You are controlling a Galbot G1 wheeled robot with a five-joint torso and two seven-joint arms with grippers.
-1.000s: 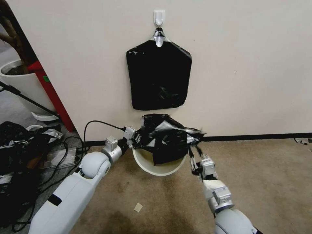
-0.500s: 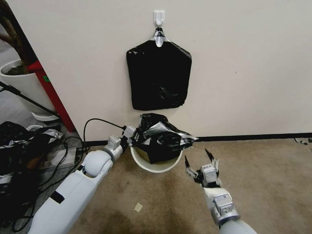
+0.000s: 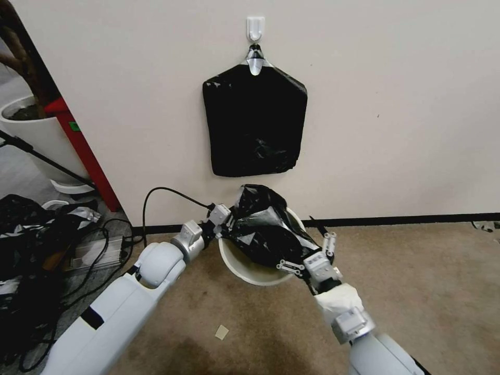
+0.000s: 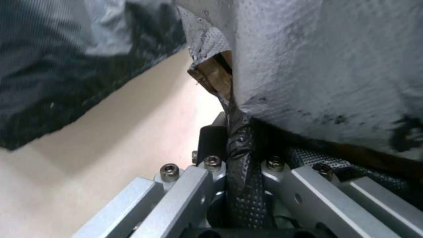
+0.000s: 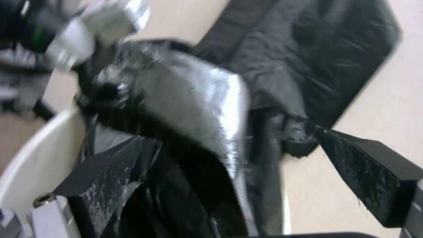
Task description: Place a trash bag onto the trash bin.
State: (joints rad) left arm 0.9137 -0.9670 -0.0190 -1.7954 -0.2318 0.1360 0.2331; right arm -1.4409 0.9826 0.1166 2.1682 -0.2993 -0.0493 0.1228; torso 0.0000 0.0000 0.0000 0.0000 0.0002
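The crinkly black trash bag (image 3: 265, 232) is bunched over the mouth of the cream-white trash bin (image 3: 249, 273), which stands on the carpet against the wall. My left gripper (image 3: 228, 221) is shut on the bag's left edge; the left wrist view shows a strip of the trash bag (image 4: 241, 155) pinched in the left gripper (image 4: 238, 145). My right gripper (image 3: 306, 249) stands open at the bag's right side, above the bin's rim. In the right wrist view the trash bag (image 5: 198, 115) lies between the spread fingers (image 5: 105, 178), over the mouth of the trash bin (image 5: 39, 155).
A flat black pack of bags (image 3: 254, 120) hangs from a wall hook above the bin. A white plant pot (image 3: 36, 130), a red post (image 3: 83, 156) and tangled cables with black clutter (image 3: 41, 234) lie to the left. A paper scrap (image 3: 222, 332) lies on the carpet.
The right gripper let go of the bag's right edge, drew back open, then came forward to the bag again, still open. The bag slumped onto the bin; the left gripper shifted slightly right.
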